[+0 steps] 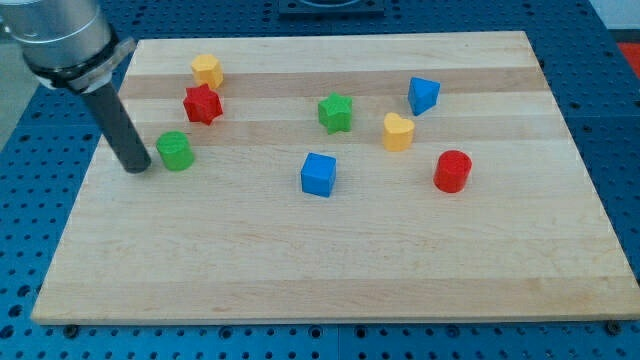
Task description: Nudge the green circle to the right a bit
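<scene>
My tip (138, 167) just left of green circle (175, 150)

Colours on the pale wood board

The board (330, 260) is light, striped wood on a blue table (620, 120); the blocks are green (175, 150), green (336, 112), red (202, 103), red (452, 171), yellow (207, 70), yellow (398, 131), blue (319, 174) and blue (423, 95); my tip (138, 168) is black.

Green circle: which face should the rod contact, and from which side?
No grip here, only a push. Meet the green circle on its face toward the view's left, centred, so the round side doesn't slip off. My tip already sits just left of it, slightly toward the view's bottom. The wooden board to its right looks open.
</scene>
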### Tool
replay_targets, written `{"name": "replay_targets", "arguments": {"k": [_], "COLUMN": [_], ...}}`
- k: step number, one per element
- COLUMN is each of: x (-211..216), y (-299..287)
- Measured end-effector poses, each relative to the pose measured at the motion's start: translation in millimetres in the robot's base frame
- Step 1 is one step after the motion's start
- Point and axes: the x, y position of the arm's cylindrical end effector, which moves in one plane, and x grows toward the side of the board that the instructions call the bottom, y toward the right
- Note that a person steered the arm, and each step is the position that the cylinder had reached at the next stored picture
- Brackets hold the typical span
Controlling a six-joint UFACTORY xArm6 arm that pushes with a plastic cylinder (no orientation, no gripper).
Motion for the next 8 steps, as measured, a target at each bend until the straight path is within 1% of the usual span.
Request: {"name": "replay_targets", "arguments": {"k": [3,4,5,6,7,8], "x": [0.0,2.2,27.2,40.2,28.0,18.6], "y": [40.6,26.8,44.8,90.5,105.6,105.8]}}
